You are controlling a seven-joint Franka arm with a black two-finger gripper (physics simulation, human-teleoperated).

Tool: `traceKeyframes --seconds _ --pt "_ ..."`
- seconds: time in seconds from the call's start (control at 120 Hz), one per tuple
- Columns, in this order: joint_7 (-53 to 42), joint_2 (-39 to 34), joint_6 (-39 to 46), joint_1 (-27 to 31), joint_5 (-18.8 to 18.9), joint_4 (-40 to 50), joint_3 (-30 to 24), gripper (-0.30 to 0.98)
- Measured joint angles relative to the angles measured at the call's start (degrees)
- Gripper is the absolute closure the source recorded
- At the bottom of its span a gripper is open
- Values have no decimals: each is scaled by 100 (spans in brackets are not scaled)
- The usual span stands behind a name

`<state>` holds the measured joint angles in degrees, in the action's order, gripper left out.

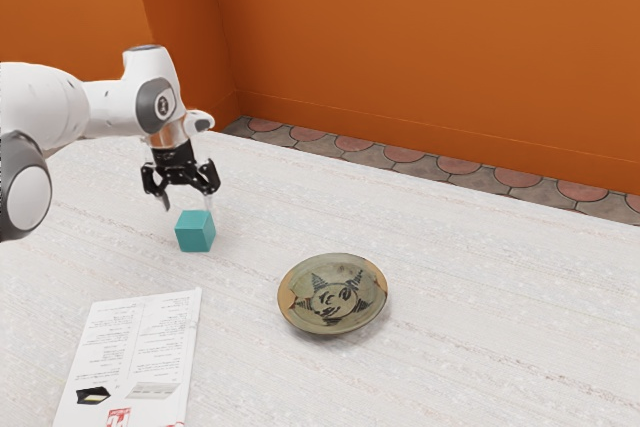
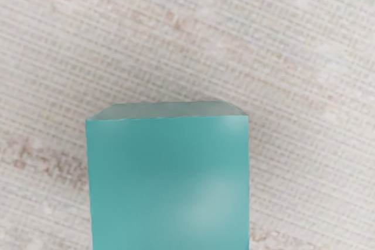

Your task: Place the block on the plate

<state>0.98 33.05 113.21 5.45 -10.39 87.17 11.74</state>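
In the exterior view my gripper (image 1: 187, 204) is open, its two fingers spread wide and pointing down, just above the teal block (image 1: 195, 232). That block rests on the white table. Seen from the hand, the block (image 2: 170, 182) lies close under the gripper, its top face large at the lower part of the wrist view. A round green-brown plate (image 1: 333, 294) with a dark painted pattern sits on the table, apart from the block, toward the exterior view's right.
A printed leaflet (image 1: 132, 357) lies flat on the table (image 1: 480, 317) at the exterior view's lower left. Beyond the table's far edge are a tiled floor strip and an orange wall (image 1: 420, 47).
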Motion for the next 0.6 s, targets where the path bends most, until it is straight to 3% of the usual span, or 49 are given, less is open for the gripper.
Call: traceKeyframes --seconds 0.6 --pt "208 723 553 9 -89 -181 47 0"
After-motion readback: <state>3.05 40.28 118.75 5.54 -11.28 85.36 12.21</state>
